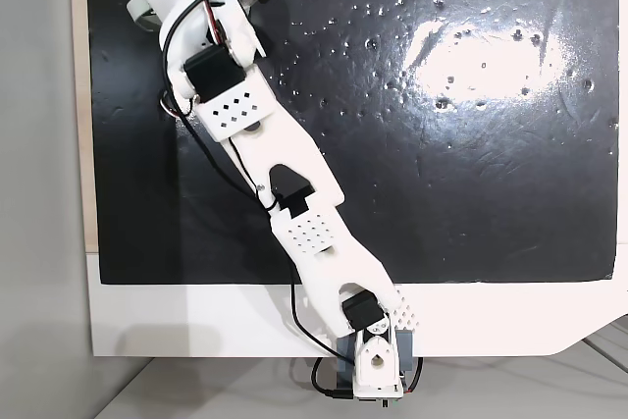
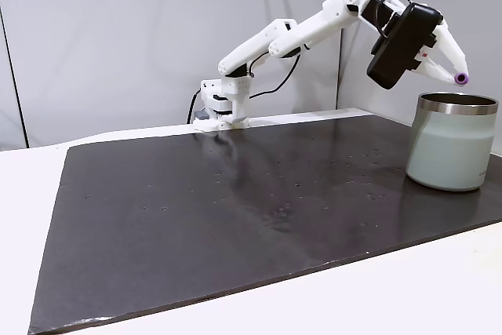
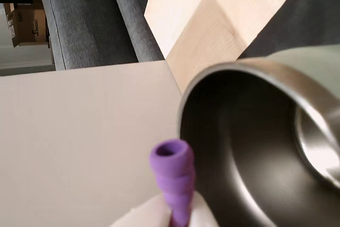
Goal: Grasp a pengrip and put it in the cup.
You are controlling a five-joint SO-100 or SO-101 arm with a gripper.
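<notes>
Looking along the white two-finger gripper (image 2: 457,76), we see its jaws closed on the small light-purple ribbed soft tube, the pengrip (image 2: 461,78), which pokes out past the fingertips. In a fixed view from the side, the held pengrip hangs in the air just above the near rim of the pale sage-green mug with its shiny steel interior, the cup (image 2: 451,147), not touching it. In the wrist view the pengrip (image 3: 173,176) stands up from between the white fingertips (image 3: 204,217) with its open end upward, and the cup's steel rim (image 3: 183,104) curves just to the right of it, the dark steel hollow opening beyond.

We find the black textured mat (image 2: 235,217) under the cup bare apart from scattered glints. In a fixed view from above, the white arm (image 1: 294,203) stretches from its base at the bottom edge to the top left corner, where a sliver of the cup (image 1: 137,9) peeks from under it. Beyond the jaws in the wrist view lie a pale tabletop (image 3: 79,131), a light wooden panel (image 3: 223,19) and grey upholstery (image 3: 85,19).
</notes>
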